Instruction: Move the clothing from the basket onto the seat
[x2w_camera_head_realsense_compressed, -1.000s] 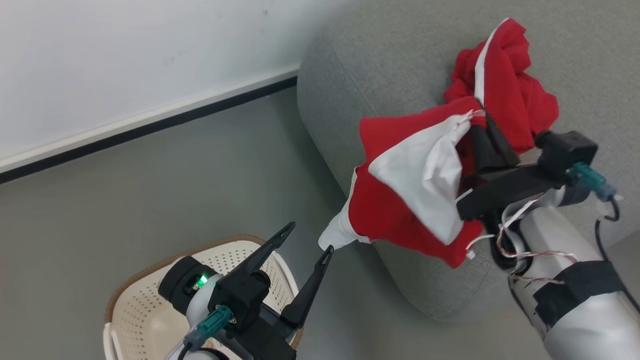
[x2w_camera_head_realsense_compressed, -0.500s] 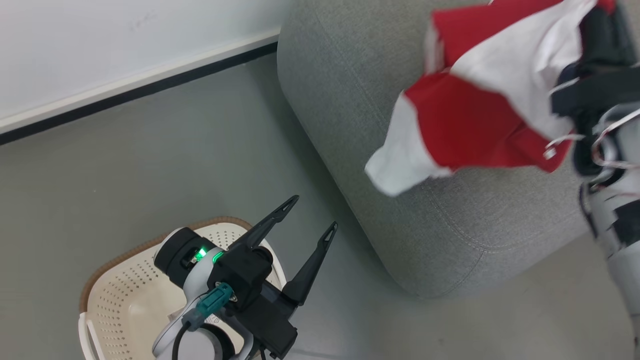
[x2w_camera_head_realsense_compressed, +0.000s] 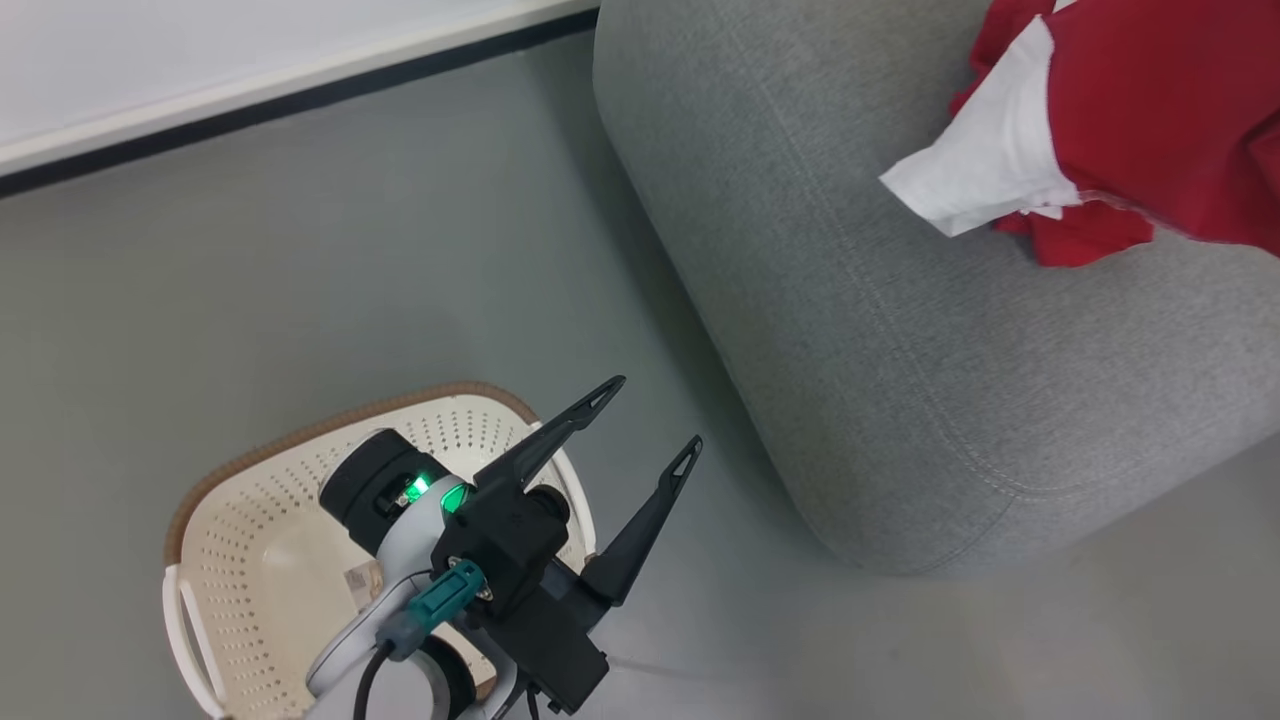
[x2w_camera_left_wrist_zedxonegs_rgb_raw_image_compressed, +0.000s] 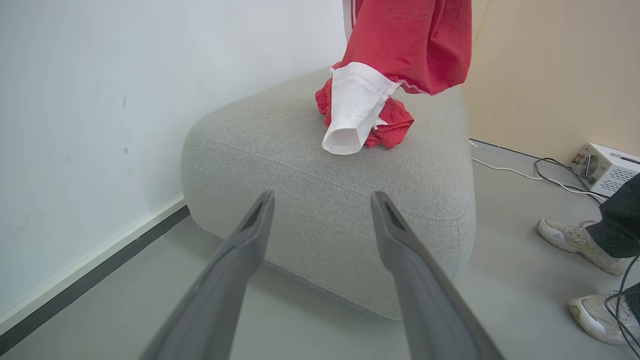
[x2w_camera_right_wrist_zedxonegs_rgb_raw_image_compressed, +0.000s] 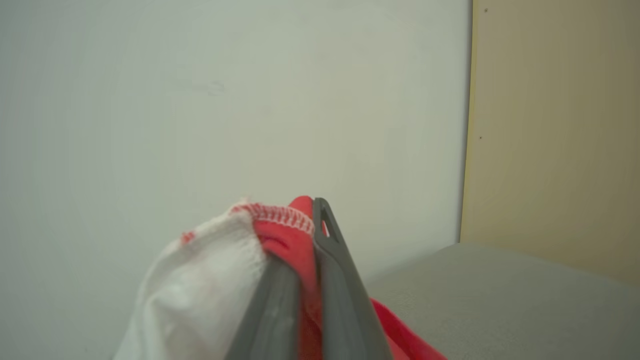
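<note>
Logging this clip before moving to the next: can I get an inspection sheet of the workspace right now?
Surface: grey seat, crumpled red garment lying on it.
Job's things: clothing hangs over the seat, white cuff lowest; basket on the floor, no red cloth in its visible part.
Clutter: white box unit on the floor.
Grippers: left gripper open, empty, by the basket; right gripper shut on the clothing.
Cables: cables trail on the floor towards the box.
Surroundings: white wall; a person's shoes beside the seat.
</note>
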